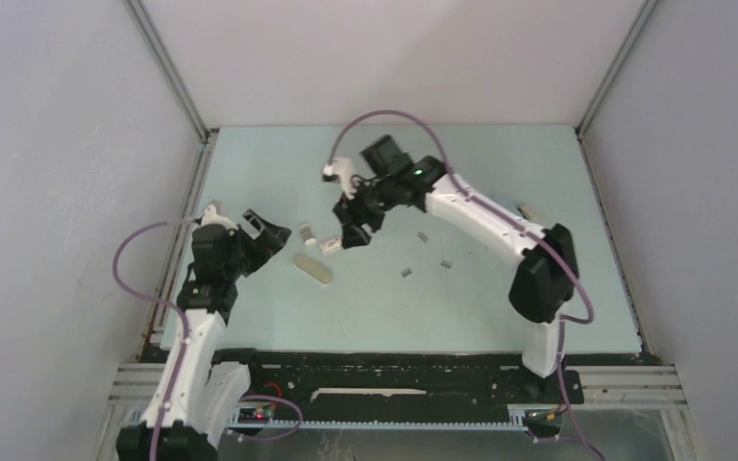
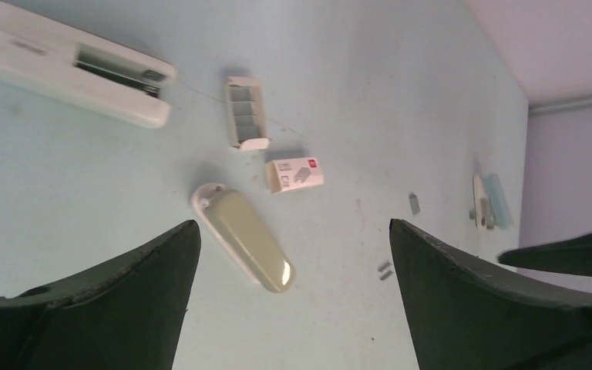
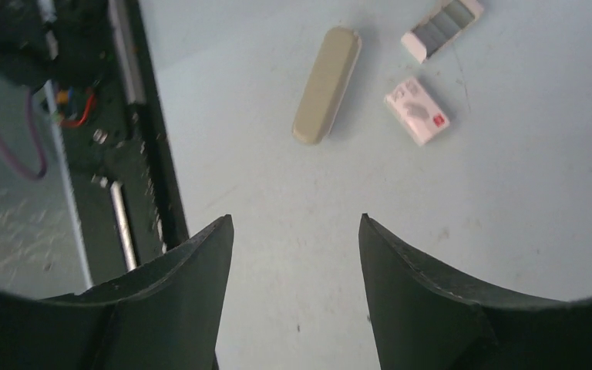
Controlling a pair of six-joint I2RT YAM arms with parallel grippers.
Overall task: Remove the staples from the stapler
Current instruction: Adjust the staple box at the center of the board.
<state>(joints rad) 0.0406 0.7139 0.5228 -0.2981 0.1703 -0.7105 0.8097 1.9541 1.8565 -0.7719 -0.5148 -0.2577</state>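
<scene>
Left gripper [image 1: 265,234], right gripper [image 3: 294,220] hovering, fingers spread, grasping nothing. Staples [image 1: 446,263] lying scattered on table [image 1: 394,317]; white stapler [image 2: 73,73] lying open.

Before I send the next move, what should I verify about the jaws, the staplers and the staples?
1. Left jaws open, nothing between them: ok.
2. Right jaws open, nothing between them: ok.
3. White stapler lying on the table with its channel exposed: ok.
4. Channel free of staples: cannot tell, its inside is dark.
5. Loose staples lying on the table, apart from both staplers: ok.
6. Beige stapler untouched by either jaws: ok.
</scene>
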